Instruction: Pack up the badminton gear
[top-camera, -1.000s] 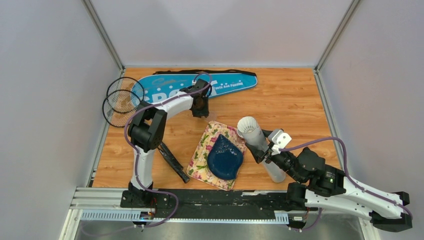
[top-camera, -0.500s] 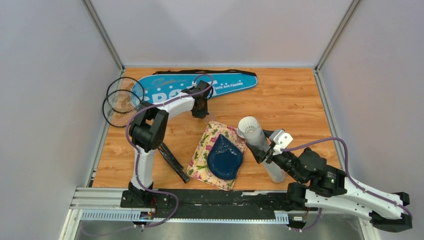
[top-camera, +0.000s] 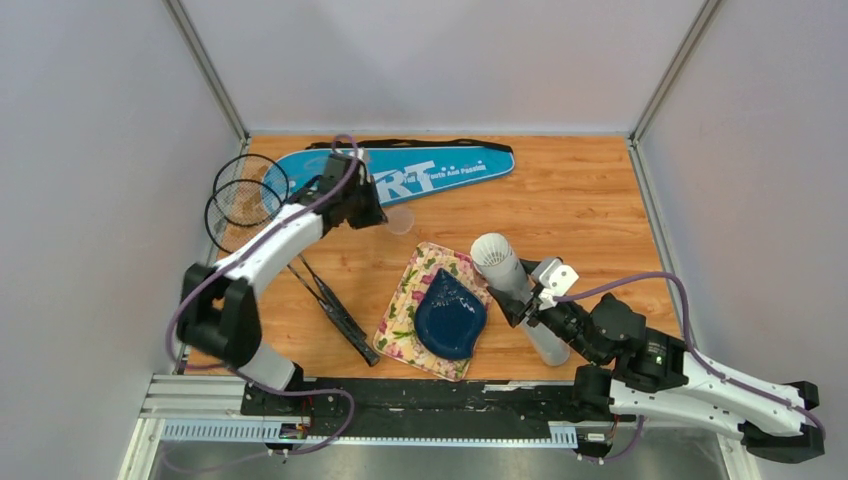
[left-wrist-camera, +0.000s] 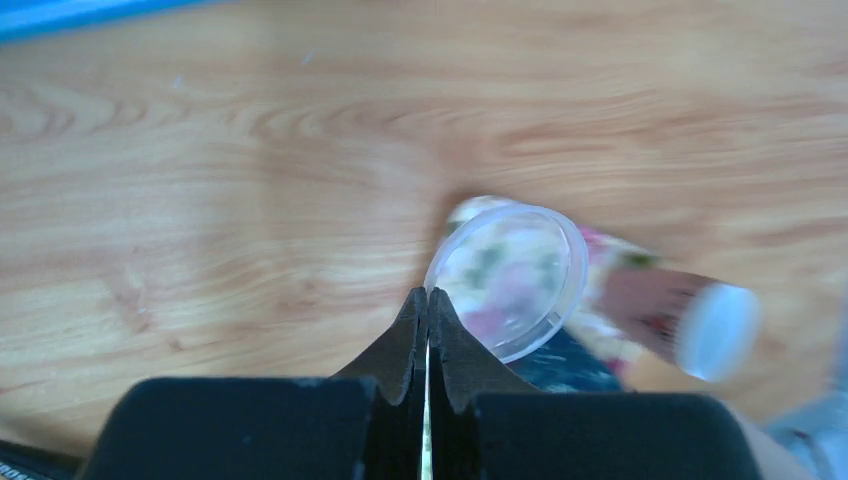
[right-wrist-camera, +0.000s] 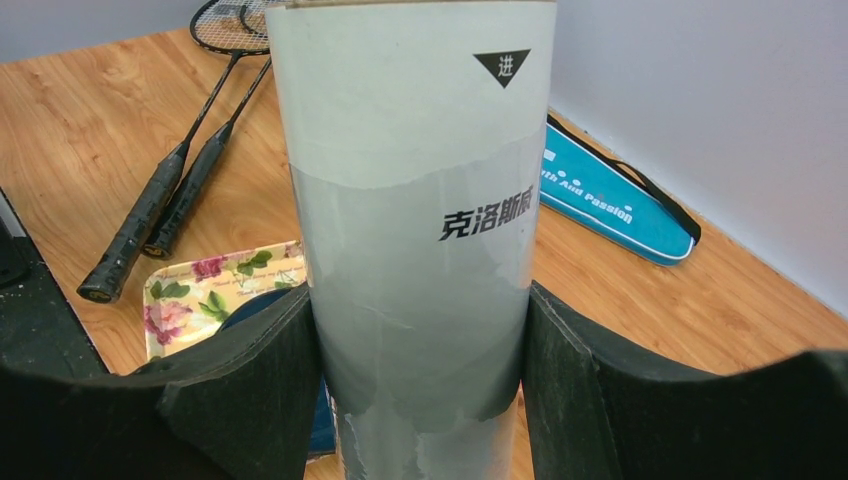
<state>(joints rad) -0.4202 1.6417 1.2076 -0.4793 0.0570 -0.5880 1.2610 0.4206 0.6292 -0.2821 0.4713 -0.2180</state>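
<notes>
My left gripper (top-camera: 383, 214) is shut, pinching the rim of a clear round lid (top-camera: 401, 221) just in front of the blue SPORT racket bag (top-camera: 440, 170). In the left wrist view the lid (left-wrist-camera: 510, 280) sticks out from the closed fingertips (left-wrist-camera: 428, 300), above the wood. My right gripper (top-camera: 525, 303) grips the long white tube (top-camera: 505, 268), which leans with its open end up and to the left. The tube (right-wrist-camera: 420, 200) fills the right wrist view between both pads (right-wrist-camera: 270, 390). Two black rackets (top-camera: 240, 200) lie at the left edge, with their handles (top-camera: 335, 310) toward me.
A floral tray (top-camera: 403, 312) carrying a dark blue plate (top-camera: 450, 315) sits between the two arms, right beside the tube. The bag's black strap (top-camera: 400, 144) runs along the back wall. Walls close in the table on three sides.
The left gripper closed on the lid's rim. The left arm swung its elbow out to the left and drew the wrist left, uncovering the bag's lettering. The right arm and tube barely moved.
</notes>
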